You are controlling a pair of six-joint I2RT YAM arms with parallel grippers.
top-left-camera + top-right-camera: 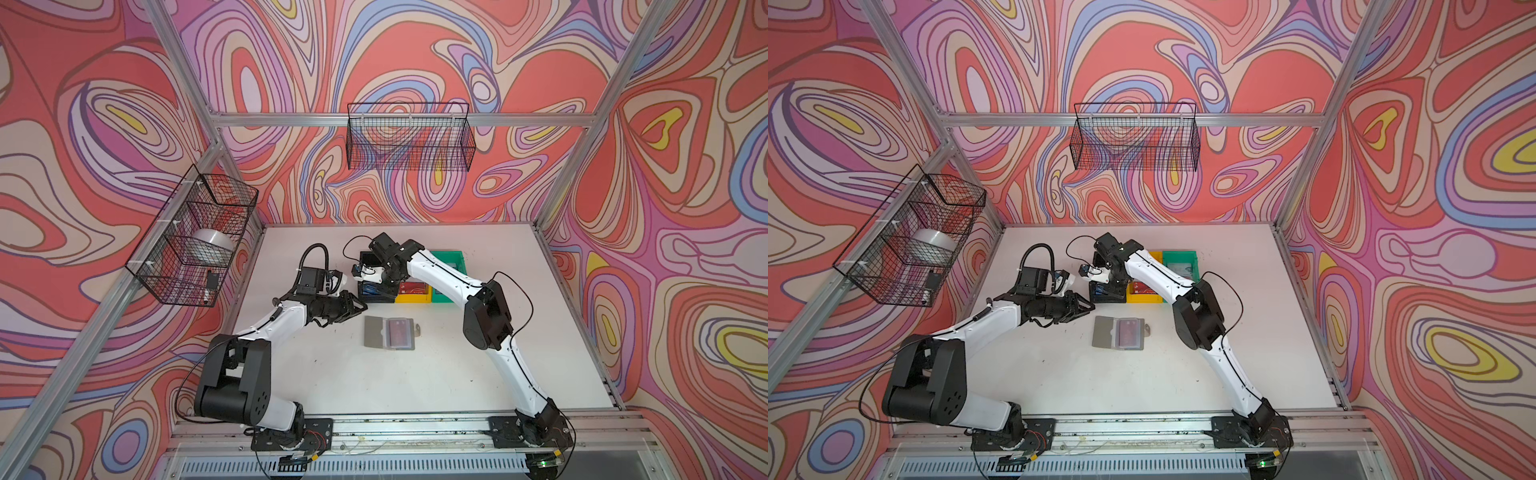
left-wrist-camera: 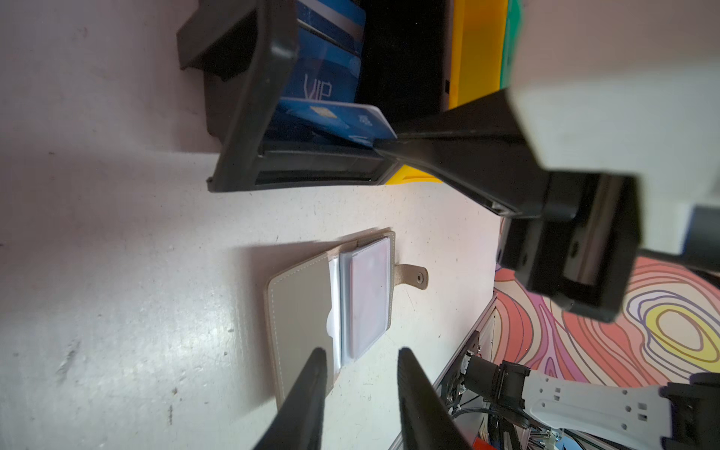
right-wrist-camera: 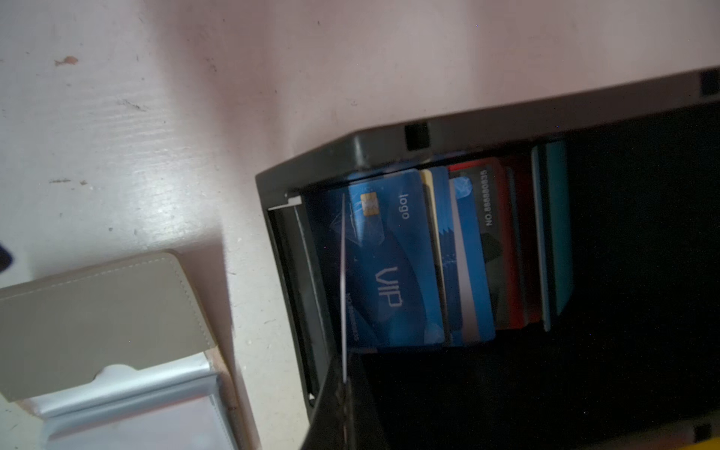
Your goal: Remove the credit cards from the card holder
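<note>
Blue card clamped in the right gripper over the black bin; grey card holder lies open at the bin's 6 o'clock; left gripper part-open, empty, at the holder's 10 o'clock

Left arm extends toward 2 o'clock, left pincer parted, empty; right arm arches toward 10 o'clock, right pincer clamped on blue credit card.
</note>
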